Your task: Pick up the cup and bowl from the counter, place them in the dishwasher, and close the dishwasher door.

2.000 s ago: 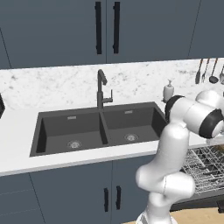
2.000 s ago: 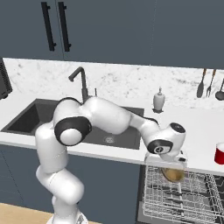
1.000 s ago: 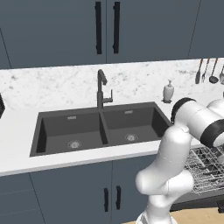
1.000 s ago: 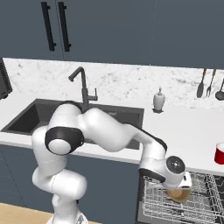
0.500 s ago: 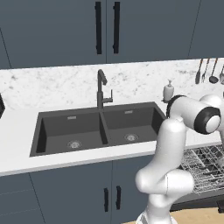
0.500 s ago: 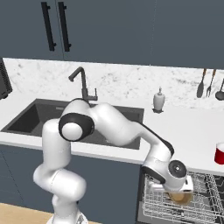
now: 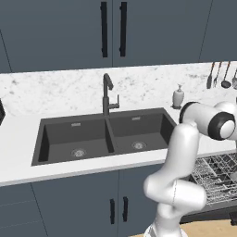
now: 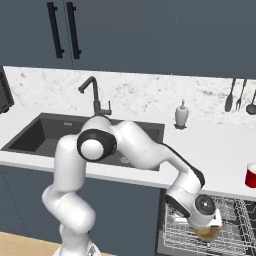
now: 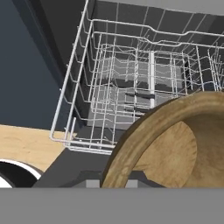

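Claw (image 8: 209, 231): low over the dishwasher's wire rack (image 9: 131, 83), grasping the wooden bowl (image 9: 175, 144) by its rim.
Bowl: tilted, just above the rack.
Red cup (image 8: 251, 176): on the surface (image 8: 220, 145), right.

The arm (image 8: 135, 150) is glossy white with rounded, bulging segments, black bands at the joints, and round grey end caps.

open wire rack (image 9: 131, 87) below, bowl (image 9: 175, 144) blocking the near right corner
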